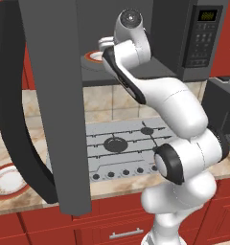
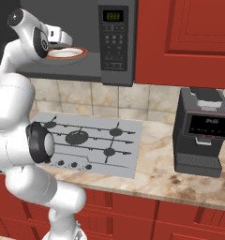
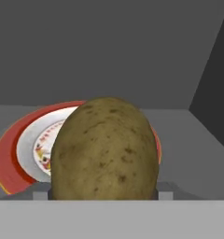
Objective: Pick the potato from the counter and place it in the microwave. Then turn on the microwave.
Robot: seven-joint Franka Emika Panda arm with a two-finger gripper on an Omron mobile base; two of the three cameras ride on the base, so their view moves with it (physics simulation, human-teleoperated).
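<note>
We are seeing the potato (image 3: 104, 149) looming closest, sitting between the tips of the pincer (image 3: 103, 195), which is grasping it. Just beyond, a red-rimmed plate (image 3: 20, 154) is lying on the floor of the microwave (image 3: 179, 135), its door (image 1: 50, 105) hanging open.

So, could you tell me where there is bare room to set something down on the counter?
Bare counter lies between the gas cooktop and the coffee machine. On the cooktop's other side a red-rimmed plate and the open microwave door crowd it.
</note>
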